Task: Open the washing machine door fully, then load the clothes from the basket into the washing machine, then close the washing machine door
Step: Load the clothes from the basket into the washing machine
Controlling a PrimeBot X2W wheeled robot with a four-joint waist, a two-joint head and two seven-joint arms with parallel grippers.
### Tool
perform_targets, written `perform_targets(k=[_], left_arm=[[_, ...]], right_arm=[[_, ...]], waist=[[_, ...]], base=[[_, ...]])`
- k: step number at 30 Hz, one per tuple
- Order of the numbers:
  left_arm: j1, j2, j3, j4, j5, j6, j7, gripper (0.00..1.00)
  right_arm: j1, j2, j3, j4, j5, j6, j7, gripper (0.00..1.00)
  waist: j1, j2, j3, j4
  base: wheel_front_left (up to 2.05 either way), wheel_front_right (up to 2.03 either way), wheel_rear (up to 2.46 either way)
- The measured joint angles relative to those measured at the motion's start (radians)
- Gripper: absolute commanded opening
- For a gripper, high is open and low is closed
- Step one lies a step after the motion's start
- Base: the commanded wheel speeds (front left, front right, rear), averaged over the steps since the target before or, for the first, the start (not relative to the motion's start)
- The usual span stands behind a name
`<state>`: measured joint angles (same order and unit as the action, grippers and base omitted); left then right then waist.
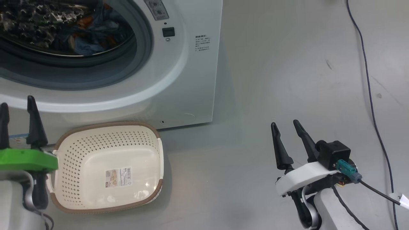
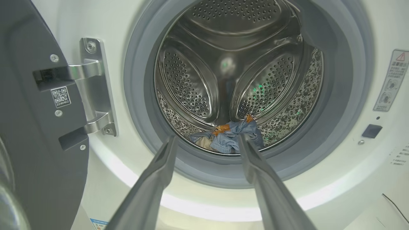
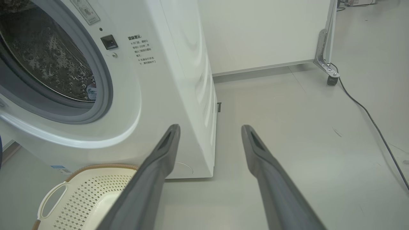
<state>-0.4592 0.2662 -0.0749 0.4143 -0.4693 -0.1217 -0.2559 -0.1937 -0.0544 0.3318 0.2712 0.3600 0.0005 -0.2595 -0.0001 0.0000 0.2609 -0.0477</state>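
Now that the clothes (image 2: 228,137) lie in the drum (image 2: 223,48) and the basket (image 1: 108,166) sits empty on the floor (image 1: 287,64), the washing machine door (image 2: 32,143) stands swung open immediately left of the left hand (image 2: 207,138), nearer it than the right hand (image 1: 284,123); both hands spread, empty.

The grey floor (image 1: 287,80) bears the washing machine (image 1: 198,80), the basket (image 1: 83,150) just before it, and a dark cable (image 1: 370,95)
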Motion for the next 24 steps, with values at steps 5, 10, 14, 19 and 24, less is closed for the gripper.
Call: perform_targets(k=[5, 10, 14, 19, 24], left_arm=[[0.145, -0.035, 0.039, -0.050, 0.026, 0.001, 0.000, 1.00], [0.248, -0.065, 0.067, -0.098, 0.053, 0.010, 0.000, 1.00], [0.316, -0.093, 0.091, -0.130, 0.078, 0.020, 0.000, 1.00], [0.387, -0.116, 0.108, -0.168, 0.099, 0.020, 0.000, 1.00], [0.442, -0.135, 0.139, -0.217, 0.115, 0.020, 0.000, 1.00]], right_arm=[[0.035, 0.000, -0.009, 0.006, -0.012, 0.009, 0.000, 1.00], [0.056, 0.002, -0.025, 0.004, -0.025, 0.010, 0.000, 1.00], [0.080, 0.002, -0.042, 0.001, -0.025, 0.014, 0.000, 1.00], [0.108, 0.003, -0.045, 0.002, -0.026, 0.026, 0.000, 1.00], [0.114, 0.005, -0.045, 0.001, -0.035, 0.035, 0.000, 1.00]], waist=[[0.0000, 0.0000, -0.061, -0.002], [0.0000, 0.0000, -0.105, -0.005], [0.0000, 0.0000, -0.138, -0.006], [0.0000, 0.0000, -0.174, -0.006], [0.0000, 0.0000, -0.195, -0.007]], base=[[0.00, 0.00, 0.00], [0.00, 0.00, 0.00], [0.00, 0.00, 0.00], [0.00, 0.00, 0.00], [0.00, 0.00, 0.00]])
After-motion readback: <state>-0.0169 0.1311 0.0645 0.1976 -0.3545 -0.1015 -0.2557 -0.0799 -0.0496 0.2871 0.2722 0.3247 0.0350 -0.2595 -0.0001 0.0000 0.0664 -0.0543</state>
